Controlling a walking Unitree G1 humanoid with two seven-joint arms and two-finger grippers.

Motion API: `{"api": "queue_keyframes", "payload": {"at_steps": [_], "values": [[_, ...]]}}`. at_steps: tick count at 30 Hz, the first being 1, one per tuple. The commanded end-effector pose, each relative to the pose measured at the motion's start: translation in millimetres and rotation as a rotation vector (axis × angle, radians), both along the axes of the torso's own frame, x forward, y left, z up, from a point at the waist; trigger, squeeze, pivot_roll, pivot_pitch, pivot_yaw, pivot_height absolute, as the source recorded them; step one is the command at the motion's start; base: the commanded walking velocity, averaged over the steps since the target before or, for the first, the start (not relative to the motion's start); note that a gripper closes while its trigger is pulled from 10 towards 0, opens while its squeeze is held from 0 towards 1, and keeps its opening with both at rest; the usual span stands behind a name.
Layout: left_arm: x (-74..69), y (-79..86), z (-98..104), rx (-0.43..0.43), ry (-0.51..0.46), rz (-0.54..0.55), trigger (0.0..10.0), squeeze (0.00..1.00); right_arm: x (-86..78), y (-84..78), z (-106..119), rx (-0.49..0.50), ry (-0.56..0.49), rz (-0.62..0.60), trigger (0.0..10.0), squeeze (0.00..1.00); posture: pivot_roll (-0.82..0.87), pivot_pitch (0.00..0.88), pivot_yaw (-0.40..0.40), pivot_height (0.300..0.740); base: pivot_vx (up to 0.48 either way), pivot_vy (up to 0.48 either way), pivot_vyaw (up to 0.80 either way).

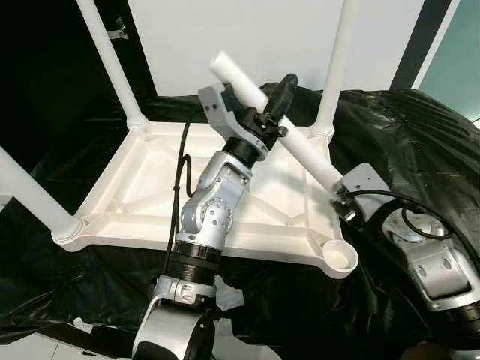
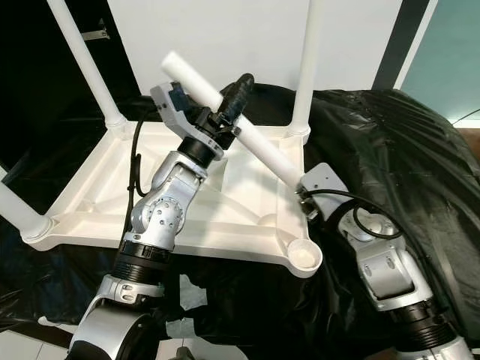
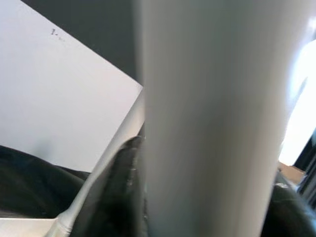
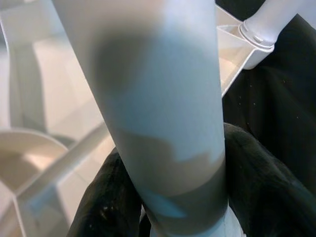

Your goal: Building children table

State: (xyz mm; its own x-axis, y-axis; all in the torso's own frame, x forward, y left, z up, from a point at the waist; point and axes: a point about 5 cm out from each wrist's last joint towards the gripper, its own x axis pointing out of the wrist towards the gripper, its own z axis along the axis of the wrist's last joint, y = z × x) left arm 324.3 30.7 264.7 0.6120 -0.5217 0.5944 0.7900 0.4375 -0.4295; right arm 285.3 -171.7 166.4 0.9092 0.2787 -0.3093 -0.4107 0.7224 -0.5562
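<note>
white table top [image 1: 150, 196] lies upside down on a black sheet [image 1: 420, 142], underside ribs facing up. three legs already stand in its corner sockets: far-left leg [image 1: 109, 64], far-right leg [image 1: 339, 64], near-left leg [image 1: 30, 193]. near-right corner socket [image 1: 339, 257] is an open round cup with nothing in it. the fourth, loose leg [image 1: 300, 142] is held in the air above the table top, tilted: upper end toward the far left, lower end down toward the near right, above and a little short of the open socket. left gripper [image 1: 271, 105] is clamped around the loose leg partway along its upper half, black fingers [image 3: 121, 197] wrapped on either side of the tube; in the left wrist view the tube runs straight through the grip. right gripper [image 4: 168, 207] holds the same leg near its lower end, with its fingers [image 4: 106, 202] pressed against both sides of the tube in the right wrist view; in the head views the contact point is mostly hidden behind the wrist housing, so the exact grip spot is likely just at the tube's lower end. white wall panel [image 1: 247, 37] stands behind the table. a crumpled bit of white plastic [image 1: 229, 296] lies on the sheet near the left arm's base.
</note>
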Motion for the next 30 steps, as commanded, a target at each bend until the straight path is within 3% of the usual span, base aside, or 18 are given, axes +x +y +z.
{"api": "queue_keyframes", "payload": {"at_steps": [1, 2, 3, 4, 5, 7, 9, 13, 15, 18, 19, 20, 23, 24, 25, 28, 30], "values": [[-14.2, -6.8, 9, -0.081, -0.087, -0.121, 10.0, 1.0, -0.4, 1.0, 3, 0.034, -0.021, -0.047, 0.0, 0.0, -0.11, 0.0, 0.056, 0.74, 0.0, 0.0, 0.0], [-14.2, -6.8, 9, -0.081, -0.087, -0.121, 10.0, 1.0, -0.4, 1.0, 3, 0.034, -0.021, -0.047, 0.0, 0.0, -0.11, 0.0, 0.056, 0.74, 0.0, 0.0, 0.0], [-21.0, -7.4, 14, -0.11, -0.119, -0.174, 10.0, 0.4, -0.1, 2.1, 3, 0.059, -0.033, -0.09, 0.0, 0.0, -0.11, 0.0, 0.055, 0.74, 0.0, 0.0, 0.0], [-21.0, -7.4, 14, -0.11, -0.119, -0.174, 10.0, 0.4, -0.1, 2.1, 3, 0.059, -0.033, -0.09, 0.0, 0.0, -0.11, 0.0, 0.055, 0.74, 0.0, 0.0, 0.0], [-28.8, -8.3, 17, -0.124, -0.157, -0.232, 10.0, 0.0, 0.0, 3.6, 3, 0.088, -0.044, -0.138, 0.0, 0.0, -0.11, 0.0, 0.055, 0.74, 0.0, 0.0, 0.0], [-28.8, -8.3, 17, -0.124, -0.157, -0.232, 10.0, 0.0, 0.0, 3.6, 3, 0.088, -0.044, -0.138, 0.0, 0.0, -0.11, 0.0, 0.055, 0.74, 0.0, 0.0, 0.0], [-41.4, -10.5, 15, -0.115, -0.205, -0.354, 10.0, 0.0, 0.3, 5.0, 2, 0.13, -0.064, -0.223, 0.0, 0.0, -0.11, 0.0, 0.056, 0.74, 0.0, 0.0, 0.0], [-51.5, -9.8, 12, -0.089, -0.251, -0.462, 10.0, 0.0, 2.6, 0.2, 4, 0.14, -0.091, -0.301, 0.0, 0.0, -0.11, 0.0, 0.056, 0.74, 0.0, 0.0, 0.0], [-56.3, -7.8, 7, -0.046, -0.275, -0.511, 10.0, 0.0, 4.7, -5.1, 6, 0.137, -0.116, -0.351, 0.0, 0.0, -0.11, 0.0, 0.057, 0.74, 0.0, 0.0, 0.0], [-60.2, -0.3, -17, 0.127, -0.285, -0.583, 10.0, 0.0, 9.7, -17.3, 18, 0.151, -0.187, -0.452, 0.0, 0.0, -0.11, 0.0, 0.055, 0.74, 0.0, 0.0, 0.0], [-60.2, -0.3, -17, 0.127, -0.285, -0.583, 10.0, 0.0, 9.7, -17.3, 18, 0.151, -0.187, -0.452, 0.0, 0.0, -0.11, 0.0, 0.055, 0.74, 0.0, 0.0, 0.0], [-60.2, 2.9, -26, 0.182, -0.276, -0.605, 10.0, 0.0, 10.3, -18.7, 21, 0.16, -0.206, -0.466, 7.1, 0.0, -0.11, 0.0, 0.055, 0.74, 0.0, 0.0, 0.0], [-60.4, 5.0, -31, 0.214, -0.269, -0.621, 10.0, 0.0, 10.5, -19.2, 23, 0.165, -0.217, -0.472, 7.1, 0.0, -0.11, 0.0, 0.055, 0.74, 0.0, 0.0, 0.0], [-61.7, 9.0, -42, 0.279, -0.259, -0.656, 10.0, 0.0, 10.3, -17.1, 28, 0.184, -0.243, -0.464, 10.0, 0.0, -0.11, 0.0, 0.051, 0.74, 0.0, 0.0, 0.0], [-61.7, 9.0, -42, 0.279, -0.259, -0.656, 10.0, 0.0, 10.3, -17.1, 28, 0.184, -0.243, -0.464, 10.0, 0.0, -0.11, 0.0, 0.051, 0.74, 0.0, 0.0, 0.0], [-73.0, 22.1, -75, 0.5, -0.256, -0.798, 10.0, 0.0, 7.8, -6.8, 36, 0.231, -0.288, -0.416, 10.0, 0.0, -0.11, 0.0, 0.053, 0.74, 0.0, 0.0, 0.0], [-76.1, 24.9, -82, 0.536, -0.246, -0.833, 10.0, 0.0, 7.0, -4.4, 36, 0.237, -0.291, -0.409, 10.0, 0.0, -0.11, 0.0, 0.053, 0.74, 0.0, 0.0, 0.0]]}}
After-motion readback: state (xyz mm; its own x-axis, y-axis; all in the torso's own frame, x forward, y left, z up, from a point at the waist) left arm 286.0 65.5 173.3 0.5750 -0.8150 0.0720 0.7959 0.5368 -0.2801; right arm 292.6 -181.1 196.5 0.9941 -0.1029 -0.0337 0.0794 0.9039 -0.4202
